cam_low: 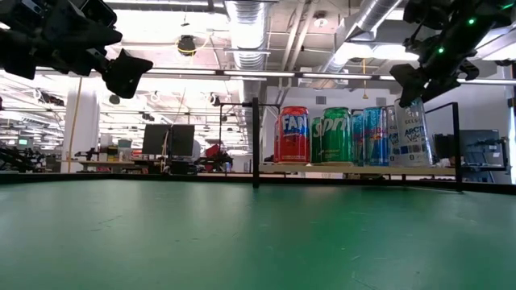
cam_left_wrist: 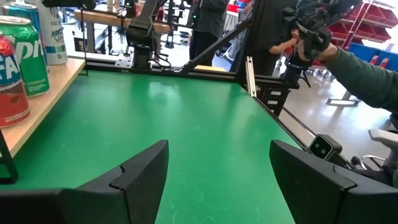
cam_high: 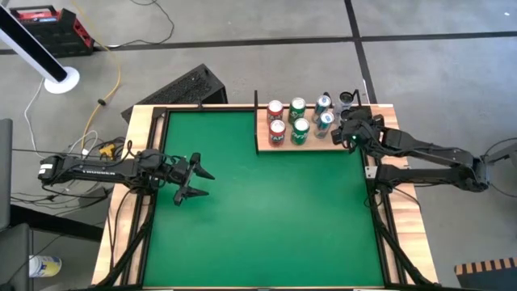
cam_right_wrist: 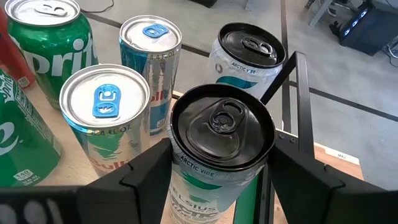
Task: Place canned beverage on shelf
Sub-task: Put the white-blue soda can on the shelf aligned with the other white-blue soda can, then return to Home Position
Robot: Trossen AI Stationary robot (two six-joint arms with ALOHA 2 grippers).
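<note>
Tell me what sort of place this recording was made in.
Most likely a robotics lab or workshop. Bare ducts and pipes run across the ceiling, workbenches with monitors fill the room behind the table, and red parts bins line a wall.

Right gripper (cam_right_wrist: 214,171) over the shelf (cam_high: 311,145) end, its fingers flanking a black-topped can (cam_right_wrist: 222,134); a second black-topped can (cam_right_wrist: 249,53) stands just beyond it, two blue-tabbed slim cans (cam_right_wrist: 107,99) crowd one side, and a black upright post (cam_right_wrist: 303,106) rises close on the other, so free room lies only above. Left gripper (cam_left_wrist: 214,168) faces bare green table (cam_left_wrist: 180,118) ahead, with the shelf's red can (cam_left_wrist: 12,81) standing off to one side.
</note>
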